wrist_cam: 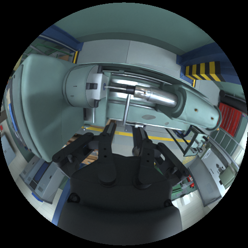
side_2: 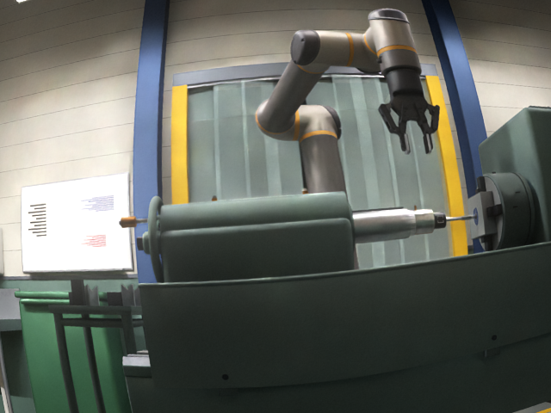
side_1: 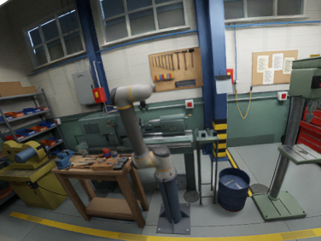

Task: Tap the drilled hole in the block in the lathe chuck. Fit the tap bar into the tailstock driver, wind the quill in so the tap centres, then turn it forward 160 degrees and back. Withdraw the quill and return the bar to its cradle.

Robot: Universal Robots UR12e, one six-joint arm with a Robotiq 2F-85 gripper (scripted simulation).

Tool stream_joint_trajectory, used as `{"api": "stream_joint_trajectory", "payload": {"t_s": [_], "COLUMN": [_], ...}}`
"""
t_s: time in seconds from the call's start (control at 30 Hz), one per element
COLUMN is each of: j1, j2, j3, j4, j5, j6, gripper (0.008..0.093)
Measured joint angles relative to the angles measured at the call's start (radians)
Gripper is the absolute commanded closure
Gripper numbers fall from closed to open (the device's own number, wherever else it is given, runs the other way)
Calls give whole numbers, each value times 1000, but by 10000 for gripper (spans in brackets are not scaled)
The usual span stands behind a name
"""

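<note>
The tap bar's handle (wrist_cam: 126, 108) shows only in the wrist camera, hanging down from the tailstock driver (wrist_cam: 129, 89); from the second side camera it is hidden behind the quill (side_2: 391, 223). The thin tap (side_2: 460, 218) reaches from the driver to the hole in the pale block (side_2: 475, 218), which is clamped in the lathe chuck (side_2: 507, 211). My gripper (side_2: 416, 146) hangs well above the quill and the tap, pointing down, partly open and holding nothing. The tailstock (side_2: 253, 235) has its handwheel (side_2: 153, 235) at the far end.
Behind the lathe (side_1: 141, 128) are a wall, a blue column (side_1: 213, 64) and a pegboard of tools (side_1: 175, 68). A wooden workbench (side_1: 100, 179) with small tools stands in front of it, next to my base (side_1: 173, 213). A blue barrel (side_1: 232, 188) and drill press (side_1: 294, 141) stand right.
</note>
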Motion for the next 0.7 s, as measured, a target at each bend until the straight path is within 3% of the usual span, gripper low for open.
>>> {"api": "stream_joint_trajectory", "payload": {"t_s": [0.37,0.7], "j1": [0,0], "j2": [0,0], "j3": [0,0], "j4": [0,0], "j5": [0,0], "j6": [-58,-222], "gripper": [534,534]}}
